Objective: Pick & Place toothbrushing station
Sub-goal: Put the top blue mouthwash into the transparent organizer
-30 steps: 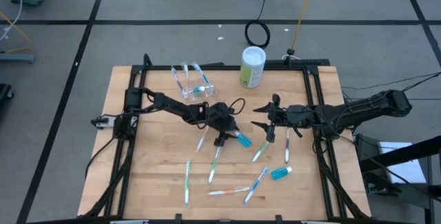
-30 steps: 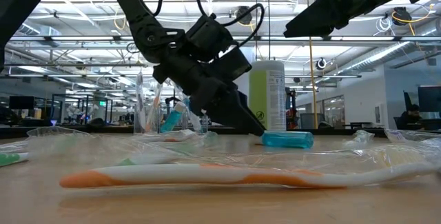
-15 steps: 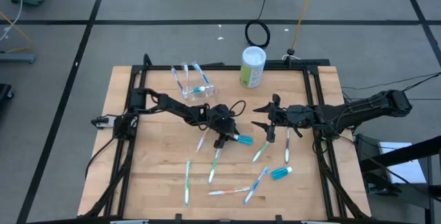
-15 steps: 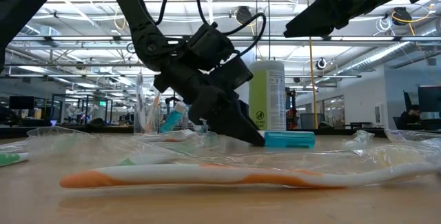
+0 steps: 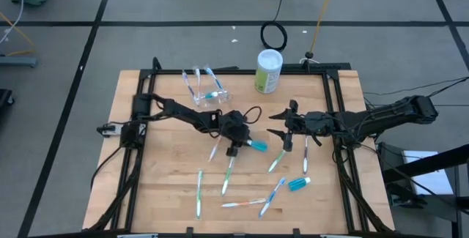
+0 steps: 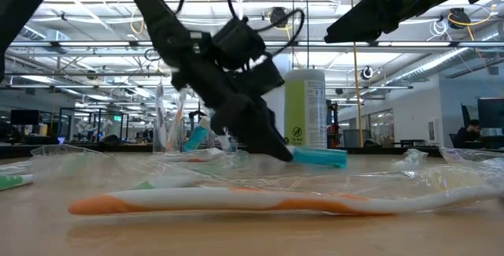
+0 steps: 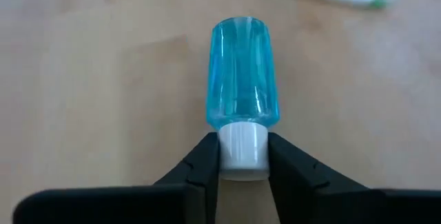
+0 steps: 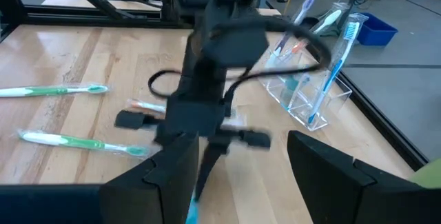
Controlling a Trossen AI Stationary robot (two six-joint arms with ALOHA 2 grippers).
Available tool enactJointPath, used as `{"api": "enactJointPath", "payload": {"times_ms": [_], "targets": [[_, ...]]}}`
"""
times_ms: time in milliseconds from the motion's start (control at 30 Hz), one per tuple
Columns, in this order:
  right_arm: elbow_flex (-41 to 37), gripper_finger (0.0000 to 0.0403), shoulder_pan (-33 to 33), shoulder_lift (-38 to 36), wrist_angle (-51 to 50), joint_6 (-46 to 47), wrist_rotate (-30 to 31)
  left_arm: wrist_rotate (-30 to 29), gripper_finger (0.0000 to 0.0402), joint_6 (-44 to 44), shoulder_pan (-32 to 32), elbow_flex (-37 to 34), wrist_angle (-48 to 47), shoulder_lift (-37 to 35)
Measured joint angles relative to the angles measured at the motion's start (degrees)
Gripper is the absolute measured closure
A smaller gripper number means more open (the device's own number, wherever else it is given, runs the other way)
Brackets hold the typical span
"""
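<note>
Near the middle of the table, the left gripper [image 5: 239, 146] has its two dark fingers [image 7: 207, 165] pressed against the white cap of a short blue toothpaste tube [image 7: 239, 79], one on each side, so the tube is clamped at its cap end and its clear blue body sticks straight out ahead of the jaws. From table height the tube [image 6: 319, 157] sits tilted, just above the wooden table [image 5: 168, 187]. Around it lie loose toothbrushes: a green-handled one [image 5: 228, 175] just beside the gripper, another green one [image 5: 198, 192], and a pale one [image 5: 242, 203] near the front edge. A second blue tube [image 5: 297, 184] lies toward the right side. At the back, the clear holder [image 5: 209, 96] stands with a few brushes upright in it, and a white-and-green canister [image 5: 268, 70] stands to its right. The right gripper [image 5: 280, 124] hovers well above the table, its fingers spread wide and holding nothing.
</note>
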Motion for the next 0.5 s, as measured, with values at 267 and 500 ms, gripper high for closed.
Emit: {"api": "enactJointPath", "payload": {"times_ms": [267,500], "targets": [[0.0,0.0188,0.0,0.0,0.0,0.0,0.0,-29.2,0.0292,11.7,-1.4,1.0,-27.1,-19.9],[0.0,0.0188,0.0,0.0,0.0,0.0,0.0,-54.3,0.0294,24.5,-1.4,4.0,-46.0,-32.2]]}}
